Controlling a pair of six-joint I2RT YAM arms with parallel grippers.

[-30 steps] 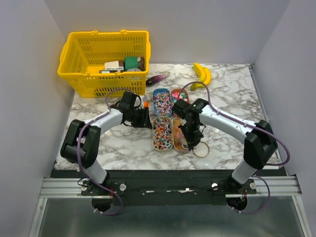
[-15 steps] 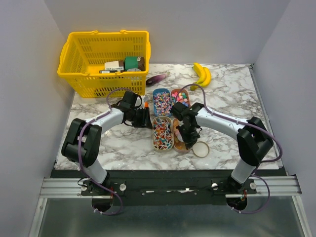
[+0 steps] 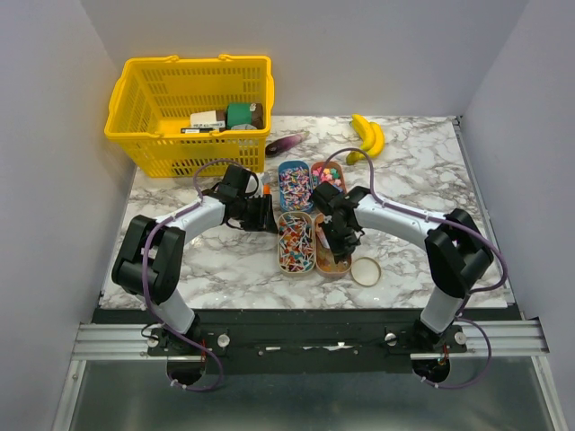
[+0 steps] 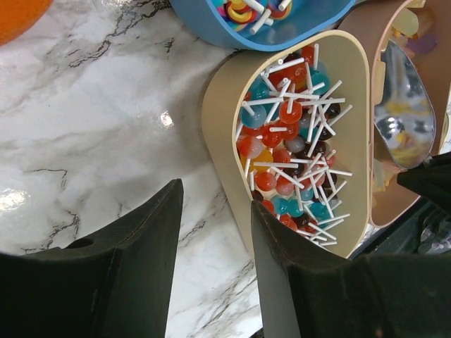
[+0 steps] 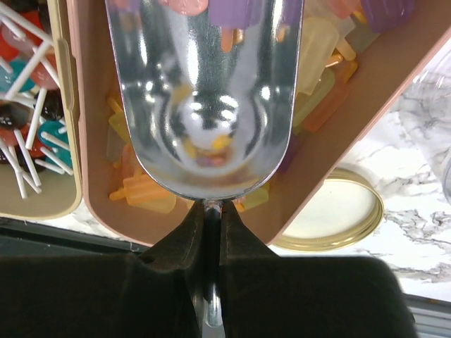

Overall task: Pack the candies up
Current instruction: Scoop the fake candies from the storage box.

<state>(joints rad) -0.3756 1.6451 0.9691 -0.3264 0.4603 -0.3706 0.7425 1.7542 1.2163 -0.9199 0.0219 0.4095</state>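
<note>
Candies fill several small trays in the middle of the table. Lollipops (image 3: pixel 296 241) lie in a beige tray (image 4: pixel 220 105); they also show in the left wrist view (image 4: pixel 289 141). Yellow and orange candies (image 5: pixel 141 193) lie in a pink-brown tray (image 5: pixel 88 105). My right gripper (image 5: pixel 210 211) is shut on the handle of a metal scoop (image 5: pixel 204 98), whose bowl rests low over this tray and looks nearly empty. In the top view the right gripper (image 3: pixel 340 233) is over that tray. My left gripper (image 4: pixel 215 196) is open and empty on the marble, just left of the beige tray, as the top view (image 3: pixel 265 214) also shows.
A gold jar lid (image 3: pixel 366 271) lies right of the trays. A blue tray (image 3: pixel 295 186) and a pink tray (image 3: pixel 328 175) of candies sit behind. An orange (image 4: pixel 17 10) is by the left gripper. A yellow basket (image 3: pixel 135 126), bananas (image 3: pixel 367 135) and a purple item (image 3: pixel 286 144) stand at the back.
My right gripper has moved the scoop a little left and away from me along the pink-brown tray, lowering the scoop. The left arm has barely moved.
</note>
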